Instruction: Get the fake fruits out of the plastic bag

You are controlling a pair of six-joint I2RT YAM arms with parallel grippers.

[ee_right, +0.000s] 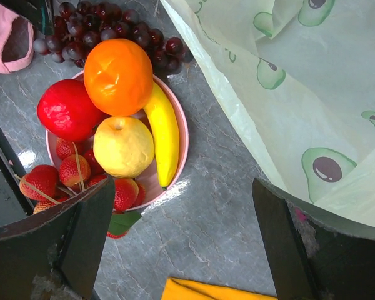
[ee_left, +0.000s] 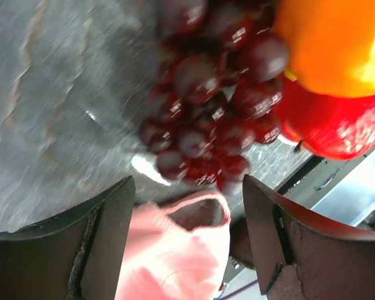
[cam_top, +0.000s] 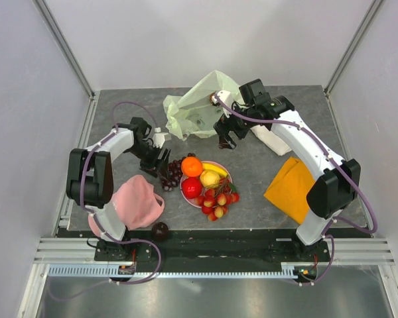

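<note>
So, pink plate (ee_right: 184, 134) w/ orange (ee_right: 117, 76), red apple (ee_right: 67, 110), banana (ee_right: 165, 140), berries (ee_right: 72, 170); grapes (ee_right: 112, 31) beside

- Plastic bag (cam_top: 199, 109): thin translucent film, crinkled, low sheen, printed pattern.
- Grape bunch (ee_left: 206, 94): smooth plastic beads, high gloss with bright highlights.
- Orange (ee_right: 117, 75): glossy plastic, finely dimpled skin.
- Red apple (ee_right: 67, 111): glossy plastic, slightly uneven surface.
- Banana (ee_right: 165, 140): smooth plastic, satin finish.
- Berry cluster (ee_right: 75, 170): plastic, rough pebbled skin, dull shine.
- Plate (ee_right: 184, 134): smooth pink plastic, semi-gloss.
- Table top (ee_right: 219, 219): grey marble-pattern surface, smooth, with reflective patches.
- Pink cloth (cam_top: 136, 202): soft fabric, matt.
- Orange cloth (cam_top: 290, 189): flat fabric, matt.
</note>
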